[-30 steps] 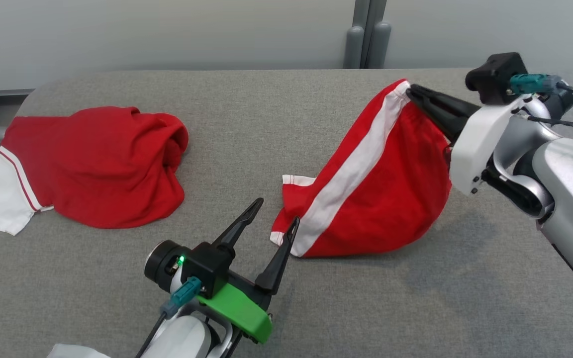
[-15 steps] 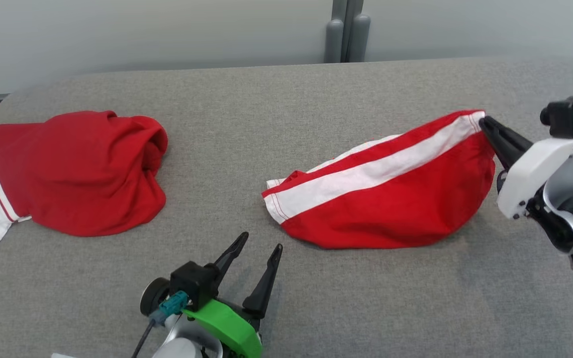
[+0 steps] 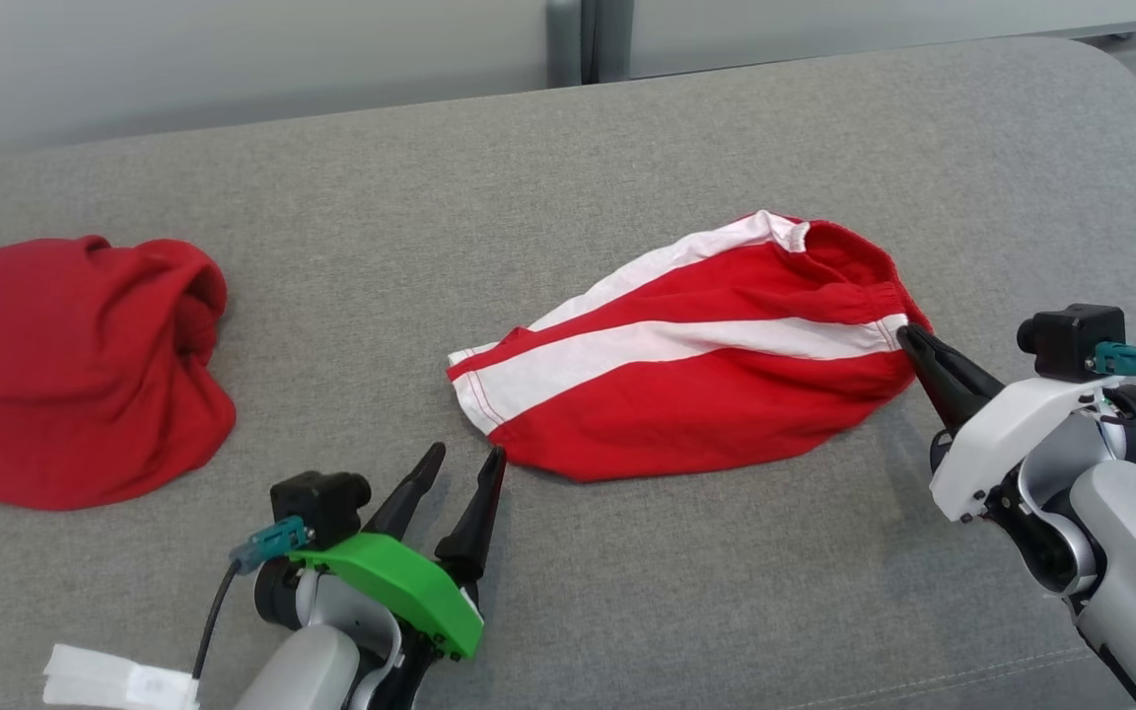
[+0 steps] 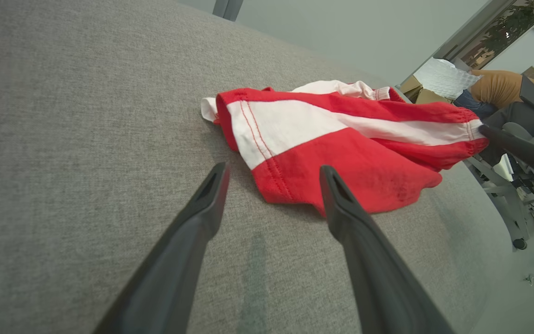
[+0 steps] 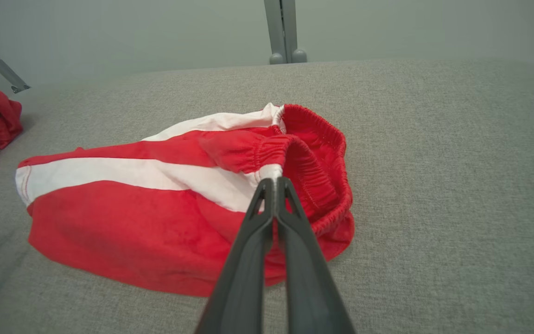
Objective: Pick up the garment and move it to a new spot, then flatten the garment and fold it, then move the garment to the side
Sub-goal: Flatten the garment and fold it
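Garment (image 3: 686, 394), red shorts with white side stripes, lies spread on grey padded surface (image 3: 627, 611), right of centre in my head view. Right gripper (image 3: 906, 333): fingers pressed together, pinching elastic waistband (image 5: 315, 139) at white stripe end. Left gripper (image 3: 467, 452): fingers spread wide, holding nothing, tips just beside leg hem (image 4: 248, 134); I cannot tell if touching. Second red garment (image 3: 75, 375) bunched well to left.
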Robot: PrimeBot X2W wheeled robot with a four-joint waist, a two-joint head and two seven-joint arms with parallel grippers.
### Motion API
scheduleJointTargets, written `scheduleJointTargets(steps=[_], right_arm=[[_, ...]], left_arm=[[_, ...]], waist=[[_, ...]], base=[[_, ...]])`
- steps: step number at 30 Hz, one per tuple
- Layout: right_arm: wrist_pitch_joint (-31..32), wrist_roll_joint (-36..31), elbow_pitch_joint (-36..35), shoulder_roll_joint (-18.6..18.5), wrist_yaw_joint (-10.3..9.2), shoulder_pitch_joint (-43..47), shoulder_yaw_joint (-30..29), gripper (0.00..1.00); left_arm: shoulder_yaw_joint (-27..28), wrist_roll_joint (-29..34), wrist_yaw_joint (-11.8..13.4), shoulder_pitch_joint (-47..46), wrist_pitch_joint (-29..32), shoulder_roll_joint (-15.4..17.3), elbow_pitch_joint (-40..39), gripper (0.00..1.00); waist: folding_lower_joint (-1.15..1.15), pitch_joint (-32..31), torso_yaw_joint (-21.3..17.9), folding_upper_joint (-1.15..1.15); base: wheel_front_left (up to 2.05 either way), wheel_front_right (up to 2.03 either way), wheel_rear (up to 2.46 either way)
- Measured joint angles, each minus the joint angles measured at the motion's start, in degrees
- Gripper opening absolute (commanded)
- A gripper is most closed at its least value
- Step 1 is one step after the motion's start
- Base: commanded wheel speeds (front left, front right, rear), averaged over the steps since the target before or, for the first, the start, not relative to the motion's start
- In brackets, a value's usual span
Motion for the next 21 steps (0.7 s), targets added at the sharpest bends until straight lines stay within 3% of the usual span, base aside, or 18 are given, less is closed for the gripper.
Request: scheduleJointTargets(steps=[9, 21], right_arm=[[-2.57, -0.02, 1.65, 1.56, 0.09, 0.01, 0.26, 0.00], [-3.89, -0.22, 3.52, 2.09, 0.80, -0.01, 0.99, 0.00]], left_arm=[[-0.64, -0.32, 0.04, -6.19, 1.87, -0.14, 5.08, 1.00], [-0.74, -1.72, 1.02, -8.83, 1.62, -0.22, 9.25, 1.00]], waist=[[0.00, 2.16, -2.58, 0.00], [0.00, 2.65, -2.51, 0.00]], base=[[0.00, 0.00, 0.00], [0.00, 0.00, 0.00]])
